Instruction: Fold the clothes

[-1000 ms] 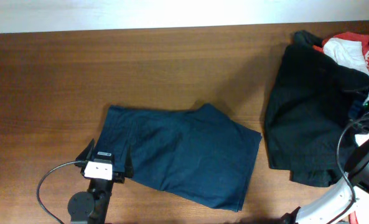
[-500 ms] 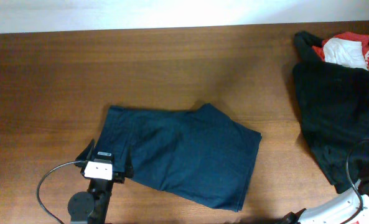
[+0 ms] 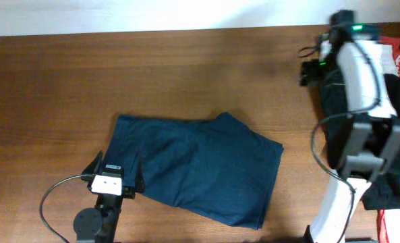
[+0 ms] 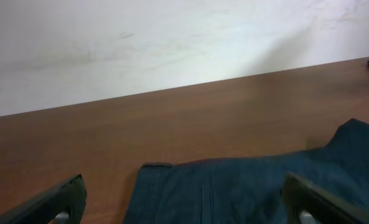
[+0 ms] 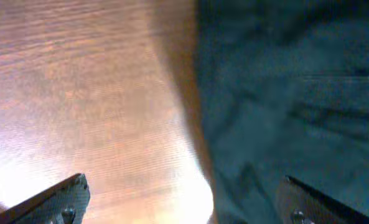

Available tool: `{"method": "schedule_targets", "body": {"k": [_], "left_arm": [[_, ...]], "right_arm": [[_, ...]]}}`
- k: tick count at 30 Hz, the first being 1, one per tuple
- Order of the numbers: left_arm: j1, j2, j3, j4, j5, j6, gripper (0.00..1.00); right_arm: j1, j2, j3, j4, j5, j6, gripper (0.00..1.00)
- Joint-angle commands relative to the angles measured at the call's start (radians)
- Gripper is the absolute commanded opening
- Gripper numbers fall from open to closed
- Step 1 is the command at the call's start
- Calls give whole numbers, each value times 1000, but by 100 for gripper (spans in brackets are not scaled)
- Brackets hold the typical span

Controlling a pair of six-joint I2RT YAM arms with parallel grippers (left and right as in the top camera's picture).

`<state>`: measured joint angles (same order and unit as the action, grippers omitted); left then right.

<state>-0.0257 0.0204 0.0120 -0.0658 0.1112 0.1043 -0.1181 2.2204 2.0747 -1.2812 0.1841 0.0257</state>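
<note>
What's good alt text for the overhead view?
Dark blue shorts lie spread out on a wooden table. The left arm sits at their left edge, jaws open. The right arm reaches over a black pile of clothes with a red-and-white piece at the far right.

Soft even light, right wrist view blurred, glare on table (image 5: 97, 124), clothes (image 5: 296, 93) murky

Navy shorts (image 4: 252, 190) on wooden table (image 4: 172, 118)
</note>
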Motion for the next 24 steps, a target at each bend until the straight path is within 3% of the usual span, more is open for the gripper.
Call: {"method": "schedule_targets", "body": {"k": [1,9,11,12,13,14,17,19,20,21,22,24], "left_arm": [[5,-7,-3,-4,-3,-9,99],[5,-6,-3,-4,-3,-9,99],[5,-6,-3,-4,-3,-9,99],[5,-6,-3,-4,-3,-9,99],[5,-6,-3,-4,-3,-9,99],[5,-7,-3,-4,-3,-9,99],[5,-6,-3,-4,-3,-9,99],[5,-7,-3,-4,-3,-9,99],[5,-6,-3,-4,-3,-9,99],[5,-6,-3,-4,-3,-9,99],[5,-6,-3,-4,-3,-9,99],[5,-6,-3,-4,-3,-9,99]], "right_arm": [[47,63,-30,60,306,47,99],[9,194,-30,113,401,57,98],[2,194,-30,119,400,57,87],[-2,194,-30,122,400,57,88],[-6,194,-30,132,399,57,97],[-8,194,-30,144,396,57,99],[-8,195,-30,161,392,59,95],[-9,195,-30,166,344,61,85],[-9,195,-30,169,334,62,66],[-9,195,-30,171,332,61,22],[-12,195,-30,168,333,61,5],[-29,193,-19,146,355,80,4]]}}
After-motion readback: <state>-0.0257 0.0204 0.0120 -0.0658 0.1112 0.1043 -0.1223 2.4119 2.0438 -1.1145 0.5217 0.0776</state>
